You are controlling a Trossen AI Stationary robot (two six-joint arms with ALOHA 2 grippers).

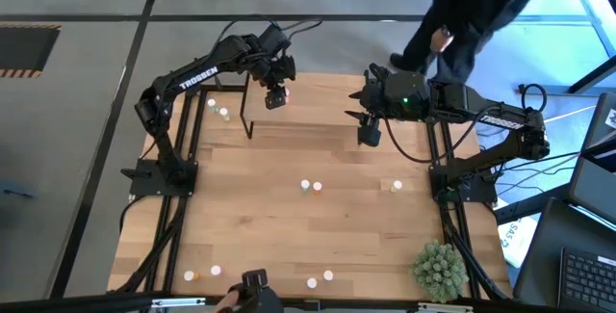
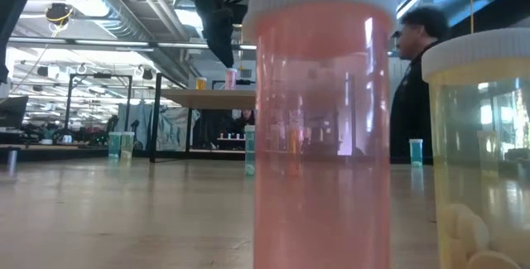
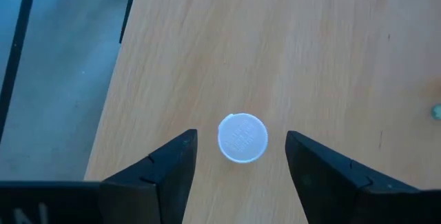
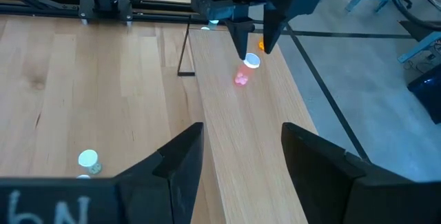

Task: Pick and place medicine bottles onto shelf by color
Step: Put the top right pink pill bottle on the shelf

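Observation:
A pink medicine bottle (image 4: 242, 77) with a white cap (image 3: 242, 138) stands upright on the shelf (image 4: 234, 148), near its left end. My left gripper (image 3: 241, 156) hangs over it, open. Its fingers (image 4: 240, 41) point steeply down on either side of the cap, with a gap on each side. An orange bottle (image 4: 262, 45) stands on the shelf just beyond. My right gripper (image 4: 241, 162) is open with nothing between its fingers, above the shelf's right end (image 1: 369, 138). In the low view the shelf (image 2: 207, 97) shows far off, with both bottles on it.
Loose bottles stand about the table: two at the middle (image 1: 311, 187), one toward the right (image 1: 397, 186), several along the near edge (image 1: 320, 278), two at the far left (image 1: 218, 109). A spiky green plant (image 1: 441, 267) sits near right. A person (image 1: 462, 24) stands beyond the far edge.

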